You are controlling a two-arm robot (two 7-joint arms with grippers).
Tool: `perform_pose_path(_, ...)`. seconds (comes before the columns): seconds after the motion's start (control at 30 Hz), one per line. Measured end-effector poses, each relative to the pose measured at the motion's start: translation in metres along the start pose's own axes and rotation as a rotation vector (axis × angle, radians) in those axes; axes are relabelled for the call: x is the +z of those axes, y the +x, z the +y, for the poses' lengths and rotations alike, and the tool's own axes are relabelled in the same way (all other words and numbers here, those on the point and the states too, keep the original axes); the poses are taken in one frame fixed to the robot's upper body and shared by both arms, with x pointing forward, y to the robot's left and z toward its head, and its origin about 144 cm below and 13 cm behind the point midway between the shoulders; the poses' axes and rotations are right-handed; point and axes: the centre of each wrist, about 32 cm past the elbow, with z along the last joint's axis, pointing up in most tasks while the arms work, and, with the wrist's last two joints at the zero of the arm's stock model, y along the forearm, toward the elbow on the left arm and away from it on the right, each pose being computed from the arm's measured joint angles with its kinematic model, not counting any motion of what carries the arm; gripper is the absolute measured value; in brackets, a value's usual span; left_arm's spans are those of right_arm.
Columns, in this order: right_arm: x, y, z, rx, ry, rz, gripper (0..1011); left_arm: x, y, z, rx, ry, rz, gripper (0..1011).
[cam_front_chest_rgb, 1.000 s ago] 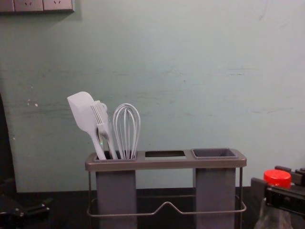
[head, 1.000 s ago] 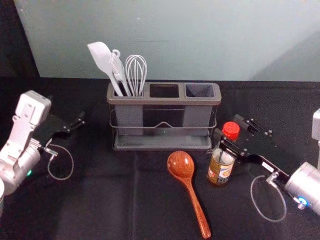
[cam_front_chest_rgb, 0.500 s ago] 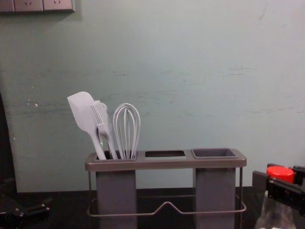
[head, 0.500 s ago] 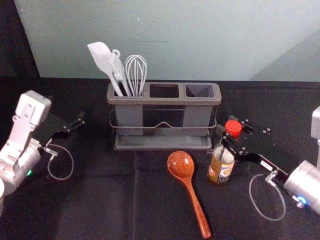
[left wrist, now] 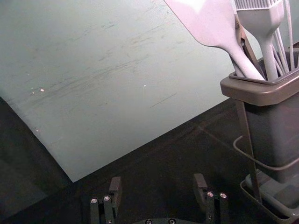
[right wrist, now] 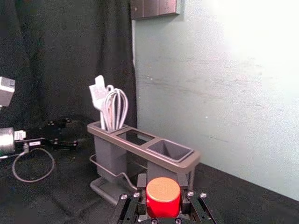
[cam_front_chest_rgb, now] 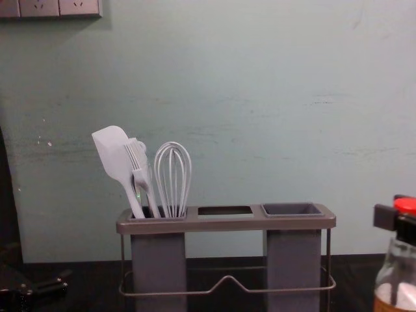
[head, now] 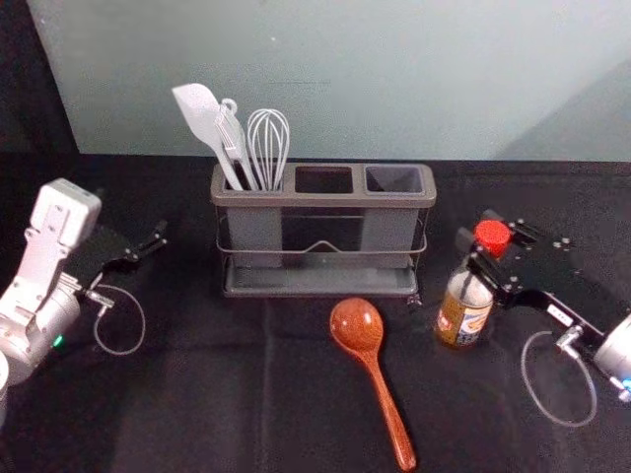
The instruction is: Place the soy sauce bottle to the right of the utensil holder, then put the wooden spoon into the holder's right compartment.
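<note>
Black right pincer [head: 476,228], clamping bottle [head: 463,310] beside holder [head: 323,200], left pincer [head: 159,236] spread

1. A wide lane of black cloth [head: 187,266] parts the left gripper [head: 161,235] from the grey plastic three-opening holder [head: 325,200].
2. Upright white utensils [head: 200,110] block the way over its left end.
3. Its middle and right openings are reachable from above.
4. A round-bowled reddish-brown wooden spoon [head: 357,325] obstructs low approaches in front.
5. The right gripper [head: 478,228] and red-capped glass bottle [head: 462,318] crowd the right.
</note>
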Motion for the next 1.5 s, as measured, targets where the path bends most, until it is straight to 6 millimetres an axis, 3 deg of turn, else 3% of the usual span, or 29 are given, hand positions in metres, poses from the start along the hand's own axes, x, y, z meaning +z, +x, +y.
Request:
perform_pose_path(0.47, -0.003, 0.019, -0.004, -0.072, -0.008, -0.002, 386, 0.0, 0.0, 0.0, 0.0, 0.0, 0.0, 1005)
perform_pose_path(0.87, -0.009, 0.018, 0.031, -0.223, 0.001, -0.012, 386, 0.0, 0.0, 0.0, 0.0, 0.0, 0.0, 1005)
perform_pose_path(1.1, -0.011, 0.023, 0.053, -0.219, 0.007, -0.014, 386, 0.0, 0.0, 0.0, 0.0, 0.0, 0.0, 1005)
perform_pose_path(1.5, -0.024, 0.033, 0.073, -0.202, 0.014, 0.035, 386, 0.0, 0.0, 0.0, 0.0, 0.0, 0.0, 1005)
